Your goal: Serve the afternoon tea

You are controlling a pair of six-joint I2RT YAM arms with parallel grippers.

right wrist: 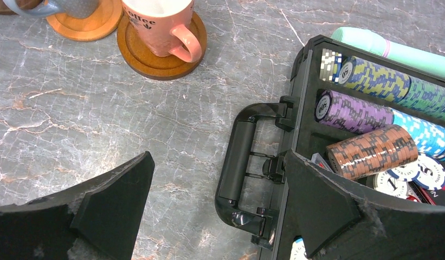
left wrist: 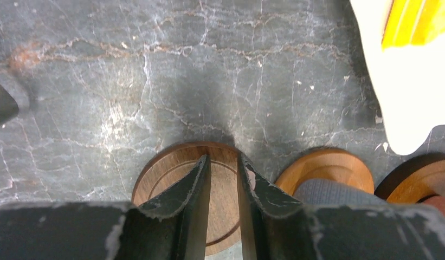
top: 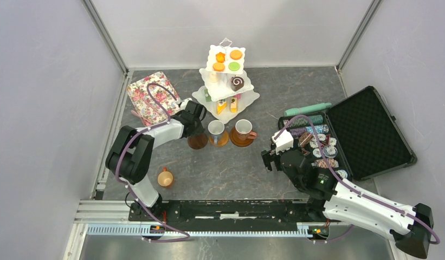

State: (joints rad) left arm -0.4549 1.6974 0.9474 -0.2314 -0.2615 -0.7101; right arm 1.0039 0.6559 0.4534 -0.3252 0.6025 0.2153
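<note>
My left jaws hang low over the bare saucer (left wrist: 160, 181), drawn almost together with a thin slit between them; whether they pinch it I cannot tell. It lies at 9 o'clock of the grey mug (top: 216, 128) and pink mug (top: 243, 128), each on its own saucer, making a serving row at 6 o'clock of the tiered stand (top: 250, 99). I judge it awaits the orange mug (top: 165, 177), alone at 7 o'clock on the desk (top: 236, 173). My right jaws, spread wide and empty, idle beside the chip case (top: 372, 130), out of the way.
</note>
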